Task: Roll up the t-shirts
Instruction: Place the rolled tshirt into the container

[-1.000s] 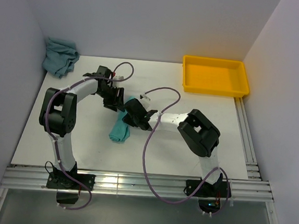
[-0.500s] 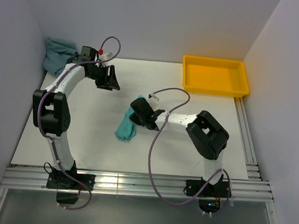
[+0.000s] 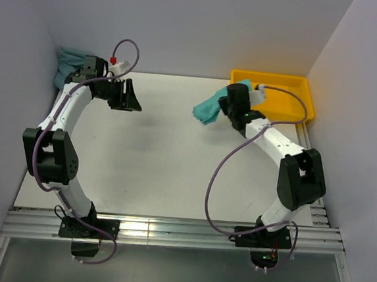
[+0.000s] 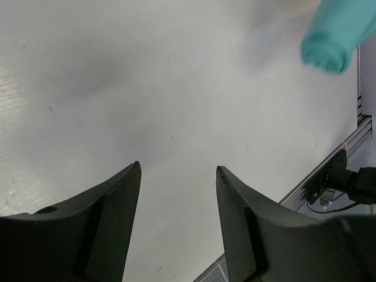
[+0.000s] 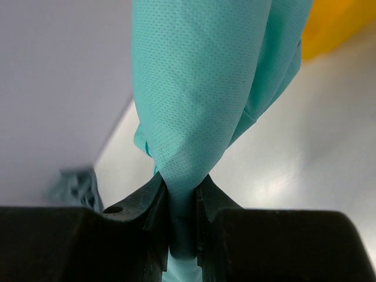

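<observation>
The mint-turquoise t-shirt [image 3: 208,110], bunched into a roll, hangs above the table at the back right. My right gripper [image 3: 226,107] is shut on it next to the yellow tray. In the right wrist view the fabric [image 5: 200,88] is pinched between the fingers of the right gripper [image 5: 182,185]. The grey-teal t-shirt [image 3: 69,66] lies crumpled in the back left corner and shows blurred in the right wrist view [image 5: 73,185]. My left gripper [image 3: 127,101] hovers just right of the grey-teal t-shirt. It stands open [image 4: 177,167] with nothing between its fingers. The left wrist view shows the mint t-shirt [image 4: 335,35] far off.
The yellow tray [image 3: 290,113] stands at the back right corner, also visible in the right wrist view [image 5: 343,23]. White walls close in the table on the left, back and right. Aluminium rails run along the front edge [image 3: 167,231] and the right edge [image 3: 311,171].
My right gripper has lifted the mint t-shirt off the middle of the table and carried it back and right toward the tray. My left arm has swung back and left, away from it.
</observation>
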Motion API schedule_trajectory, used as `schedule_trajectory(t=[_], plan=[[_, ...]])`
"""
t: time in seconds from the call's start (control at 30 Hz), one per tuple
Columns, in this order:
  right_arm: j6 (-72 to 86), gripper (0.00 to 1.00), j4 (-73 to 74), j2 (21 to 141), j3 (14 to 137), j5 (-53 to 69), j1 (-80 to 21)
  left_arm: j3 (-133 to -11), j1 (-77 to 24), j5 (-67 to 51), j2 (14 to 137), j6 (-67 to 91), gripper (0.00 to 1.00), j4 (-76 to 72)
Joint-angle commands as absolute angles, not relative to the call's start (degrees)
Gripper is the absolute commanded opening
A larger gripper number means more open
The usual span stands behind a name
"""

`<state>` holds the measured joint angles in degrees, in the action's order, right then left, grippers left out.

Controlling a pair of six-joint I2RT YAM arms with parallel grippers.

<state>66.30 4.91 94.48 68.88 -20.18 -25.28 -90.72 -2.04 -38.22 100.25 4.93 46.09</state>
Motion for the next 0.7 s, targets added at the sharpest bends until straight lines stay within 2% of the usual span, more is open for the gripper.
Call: schedule_trajectory(t=[0.0, 0.3, 0.67], plan=[[65.83, 0.0, 4.4, 91.67, 72.5, -22.77, -16.63, -89.48, -1.76, -40.08, 97.03, 2.99, 0.59, 46.67], [68.73, 0.0, 7.2, 104.13, 87.0, -26.1, -2.47, -89.3, -1.76, -40.69, 97.82, 3.16, 0.59, 46.85], [75.32, 0.0, 10.2, 134.37, 116.97, -18.92, 5.71, -90.71, -1.76, -42.1, 100.81, 4.83, 0.59, 45.88]])
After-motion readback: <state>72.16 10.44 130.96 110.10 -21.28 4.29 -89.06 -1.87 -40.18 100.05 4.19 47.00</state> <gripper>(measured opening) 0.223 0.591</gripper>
